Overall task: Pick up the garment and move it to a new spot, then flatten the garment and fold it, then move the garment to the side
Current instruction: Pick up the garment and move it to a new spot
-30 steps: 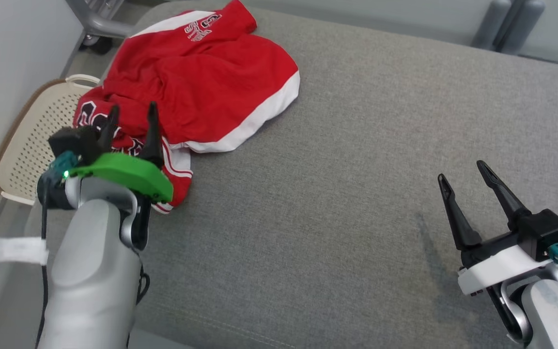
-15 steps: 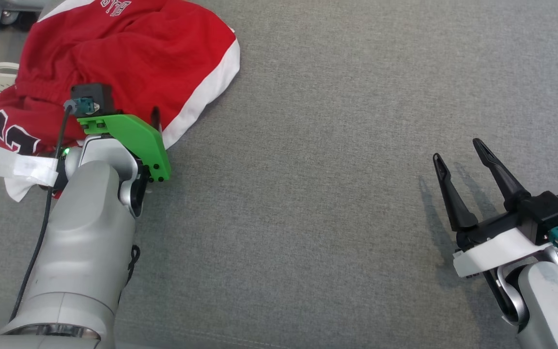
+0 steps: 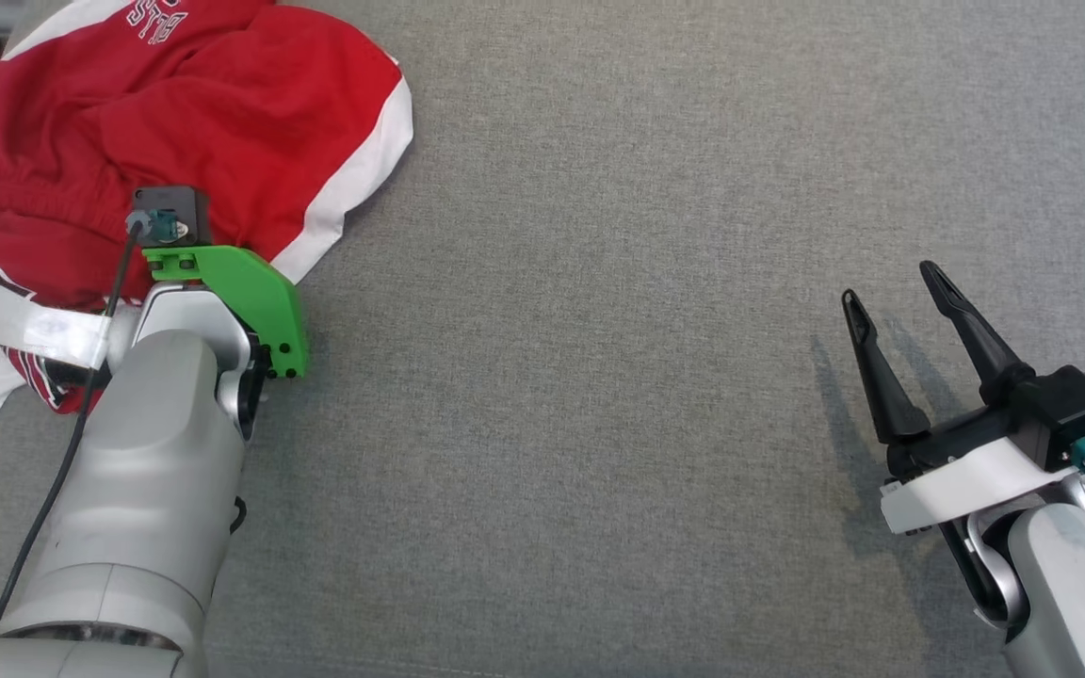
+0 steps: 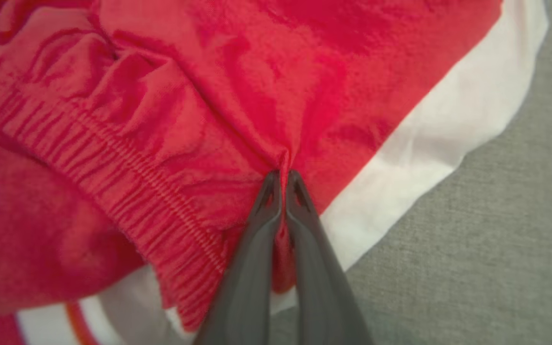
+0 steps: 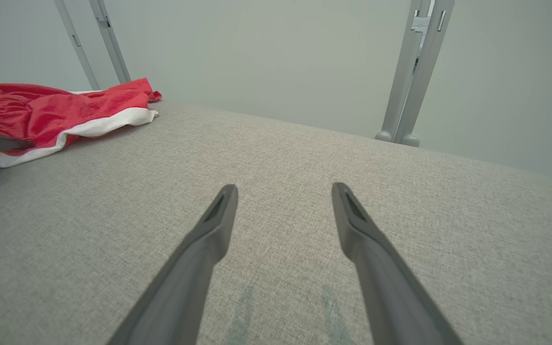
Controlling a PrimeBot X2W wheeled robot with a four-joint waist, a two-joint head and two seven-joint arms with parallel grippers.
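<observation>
The red garment (image 3: pixel 175 104) lies bunched at the far left of the grey cushion (image 3: pixel 618 395): light, limp, probably slippery. The left pincer (image 4: pixel 281 178) pinches a fold near its white hem; the right pincer (image 3: pixel 889 282) gapes wide, empty.

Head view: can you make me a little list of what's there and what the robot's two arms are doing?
garment: red garment with white trim, crumpled at the far left
surface: grey fabric cushion
left fingers: shut, pinching a fold of the red cloth near the white hem
right fingers: open, holding nothing, over bare cushion on the right
task stage: garment gripped, not yet flattened or folded
</observation>
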